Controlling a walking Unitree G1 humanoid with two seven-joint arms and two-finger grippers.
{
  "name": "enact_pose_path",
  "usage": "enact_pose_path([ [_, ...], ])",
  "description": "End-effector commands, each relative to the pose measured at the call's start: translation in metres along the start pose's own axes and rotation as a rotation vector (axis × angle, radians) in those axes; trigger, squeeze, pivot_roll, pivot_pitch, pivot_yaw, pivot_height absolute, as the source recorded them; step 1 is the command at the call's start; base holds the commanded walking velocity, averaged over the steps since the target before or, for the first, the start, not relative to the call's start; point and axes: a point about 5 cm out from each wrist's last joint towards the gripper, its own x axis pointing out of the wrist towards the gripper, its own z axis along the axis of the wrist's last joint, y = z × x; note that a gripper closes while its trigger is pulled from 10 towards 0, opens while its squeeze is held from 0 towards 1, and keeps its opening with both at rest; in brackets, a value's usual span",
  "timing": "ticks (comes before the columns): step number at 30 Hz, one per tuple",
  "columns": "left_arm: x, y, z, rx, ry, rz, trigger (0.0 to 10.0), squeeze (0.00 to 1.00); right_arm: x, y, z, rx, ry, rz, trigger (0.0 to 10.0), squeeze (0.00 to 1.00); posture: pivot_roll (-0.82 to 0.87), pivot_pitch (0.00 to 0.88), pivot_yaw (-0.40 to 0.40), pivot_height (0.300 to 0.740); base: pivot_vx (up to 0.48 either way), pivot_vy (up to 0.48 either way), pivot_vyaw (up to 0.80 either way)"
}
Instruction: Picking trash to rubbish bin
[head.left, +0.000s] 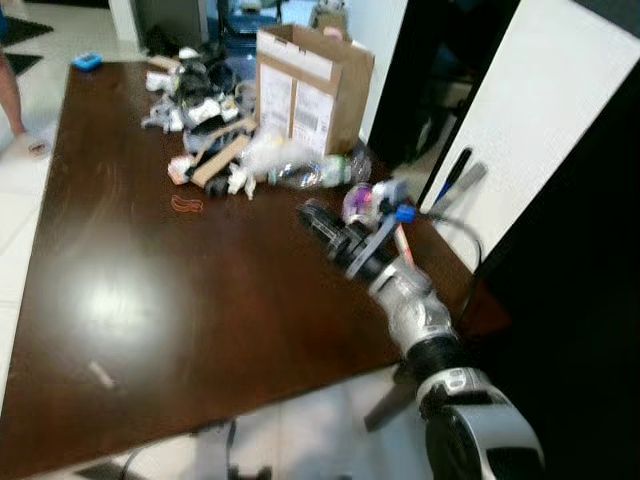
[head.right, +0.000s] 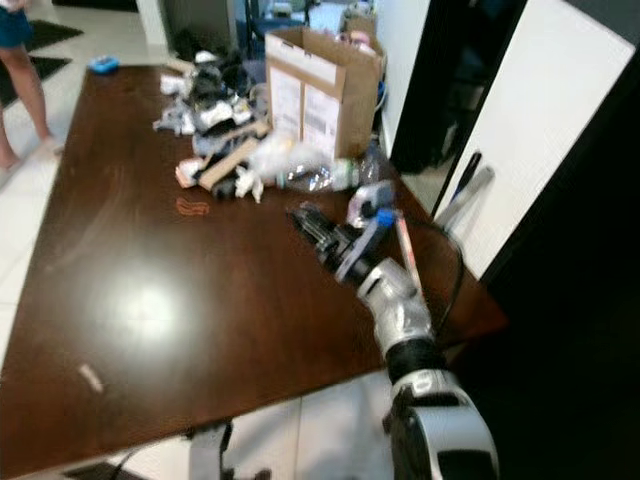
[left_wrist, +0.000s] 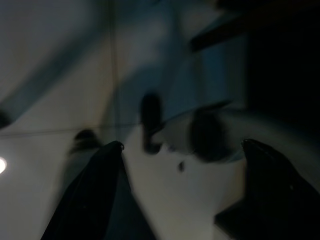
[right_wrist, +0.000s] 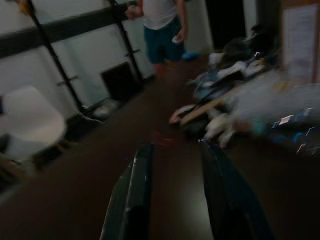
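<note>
A heap of trash (head.left: 210, 115) lies at the far side of the dark wooden table (head.left: 150, 290), with a clear plastic bottle (head.left: 310, 172) and crumpled white wrappers (head.left: 262, 152) at its near edge. My right gripper (head.left: 312, 218) reaches over the table's right side, a short way in front of the bottle. In the right wrist view it (right_wrist: 176, 147) is open and holds nothing, pointing towards the heap (right_wrist: 225, 95). My left gripper (left_wrist: 182, 145) hangs open over a dim floor.
An open cardboard box (head.left: 312, 88) stands behind the heap. An orange rubber band (head.left: 186, 204), a white scrap (head.left: 100, 374) and a blue object (head.left: 87, 62) lie on the table. A pinkish item sits near my right wrist. A person (head.right: 22, 70) stands at far left.
</note>
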Motion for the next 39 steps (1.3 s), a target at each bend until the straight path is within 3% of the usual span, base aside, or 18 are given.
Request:
enact_pose_path([
  [1, -0.003, 0.002, -0.011, -0.015, 0.031, 0.01, 10.0, 0.0, 0.004, 0.004, -0.003, -0.016, 0.009, -0.001, 10.0, 1.0, 0.12, 0.104, -0.1, 0.74, 0.36, 0.0, 0.0],
  [12, -0.003, 0.003, -0.012, -0.044, 0.033, 0.029, 10.0, 0.0, 0.005, -0.005, -0.001, -0.131, 0.067, -0.114, 10.0, 1.0, 0.12, 0.104, -0.11, 0.74, 0.124, 0.0, 0.0],
  [22, -0.003, 0.002, -0.014, -0.04, 0.036, 0.028, 10.0, 0.0, 0.013, -0.004, -0.004, -0.225, 0.121, -0.15, 10.0, 1.0, 0.13, 0.101, -0.118, 0.74, 0.0, 0.0, 0.0],
  [29, -0.003, 0.0, -0.016, -0.048, 0.035, 0.028, 10.0, 0.0, 0.018, -0.001, -0.009, -0.351, 0.2, -0.167, 10.0, 1.0, 0.13, 0.115, -0.125, 0.74, 0.0, 0.0, 0.0],
  [30, -0.003, 0.0, -0.016, -0.05, 0.034, 0.027, 10.0, 0.0, 0.02, 0.0, -0.012, -0.37, 0.225, -0.168, 10.0, 0.85, 0.13, 0.12, -0.126, 0.74, 0.0, 0.0, 0.0],
  [31, -0.003, 0.0, -0.016, -0.05, 0.034, 0.027, 10.0, 0.0, 0.02, 0.0, -0.012, -0.37, 0.225, -0.168, 10.0, 0.85, 0.13, 0.12, -0.126, 0.74, 0.0, 0.0, 0.0],
  [32, -0.003, 0.0, -0.018, -0.054, 0.034, 0.027, 10.0, 0.0, 0.021, 0.002, -0.017, -0.402, 0.267, -0.169, 10.0, 0.0, 0.13, 0.13, -0.13, 0.74, 0.0, 0.0, 0.0],
  [39, -0.004, -0.002, -0.02, -0.063, 0.034, 0.026, 10.0, 0.0, 0.024, 0.009, -0.034, -0.466, 0.383, -0.182, 10.0, 0.0, 0.13, 0.144, -0.136, 0.74, 0.0, 0.0, 0.0],
])
